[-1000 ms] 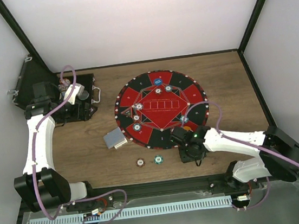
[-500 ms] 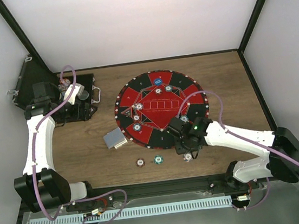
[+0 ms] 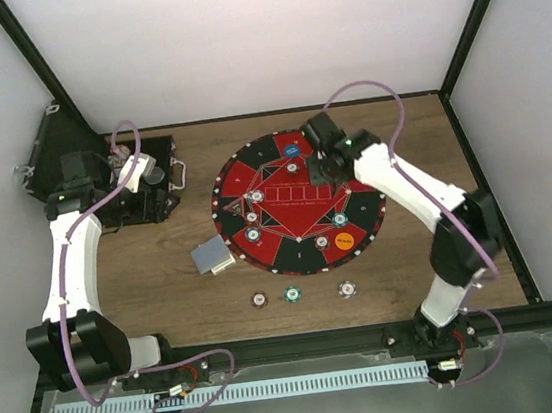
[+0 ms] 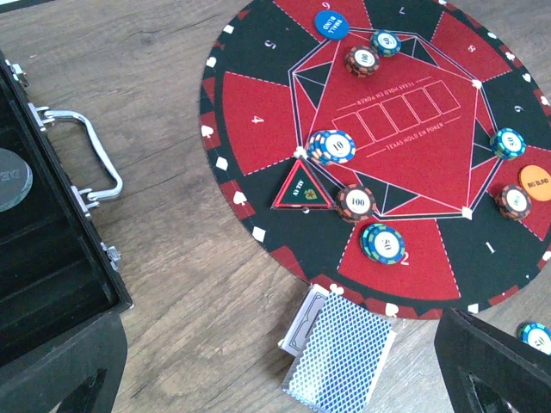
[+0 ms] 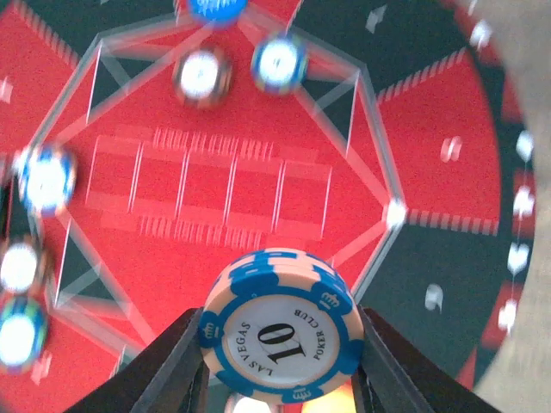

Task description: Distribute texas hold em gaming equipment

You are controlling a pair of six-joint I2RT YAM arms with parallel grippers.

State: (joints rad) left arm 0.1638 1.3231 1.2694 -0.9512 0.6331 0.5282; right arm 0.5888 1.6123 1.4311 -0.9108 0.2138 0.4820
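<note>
One small stack of blue-and-white chips (image 5: pixel 277 337) gripped by the rims between the fingers (image 5: pixel 164 366) of the right claw (image 3: pixel 320 168), closed on it from both sides. Hangs with it above the far part of the round red-and-black mat (image 3: pixel 237 176), close to the blue button (image 3: pixel 291 149), toward the far edge of the surface (image 3: pixel 154 282).

Reads "10" and "Las Vegas Poker Club" on a white centre, ringed by blue and white stripes. Sharp in the right wrist view, against a blurred mat below. Hidden under the claw in the top view.

Left claw (image 3: pixel 147 177) spread wide, nothing between its fingers, over the black case (image 3: pixel 57 143) at the far left corner.

From the left wrist only: patterned blue backs of the cards (image 4: pixel 340 357), just off the mat's near-left rim, and the lettering on the orange button (image 4: pixel 538 182). From the top only: three chips (image 3: pixel 292 293) in a row on bare wood toward the near edge.
</note>
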